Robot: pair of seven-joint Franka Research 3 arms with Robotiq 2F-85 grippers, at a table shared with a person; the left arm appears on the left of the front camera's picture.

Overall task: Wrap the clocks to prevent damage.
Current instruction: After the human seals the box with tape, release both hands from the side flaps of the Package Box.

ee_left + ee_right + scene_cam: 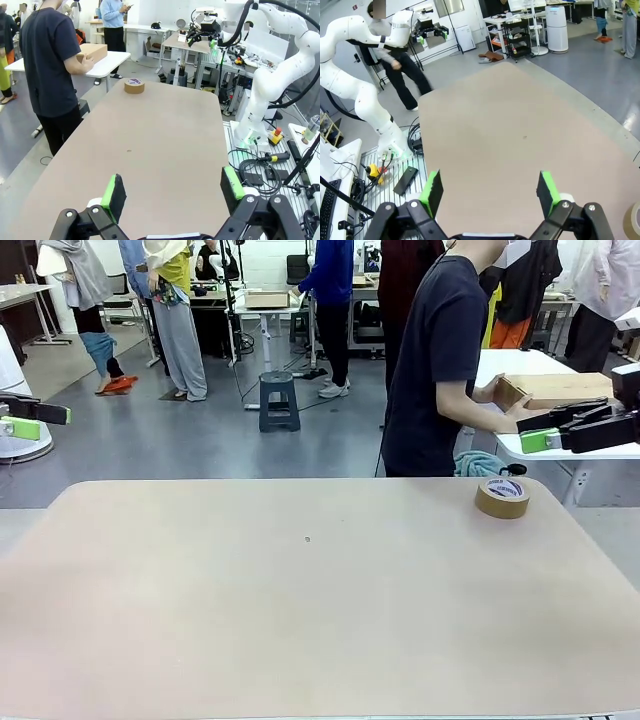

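The clocks are out of view. A roll of brown tape (pixel 502 497) lies flat near the table's far right corner, also seen as a tape roll (pixel 134 86) in the left wrist view. My left gripper (pixel 25 420) hangs open off the table's left side, and its green pads (pixel 114 190) stand wide apart with nothing between them. My right gripper (pixel 545 430) hovers open past the right edge, a little above and right of the tape. Its fingers (pixel 432 192) are likewise spread over bare tabletop.
The beige table (pixel 300 600) carries just the tape. A person in a dark shirt (pixel 440 370) stands at the far right, hands on a cardboard box (pixel 550 390) on a white side table (pixel 520 365). A grey stool (pixel 279 400) stands on the floor beyond.
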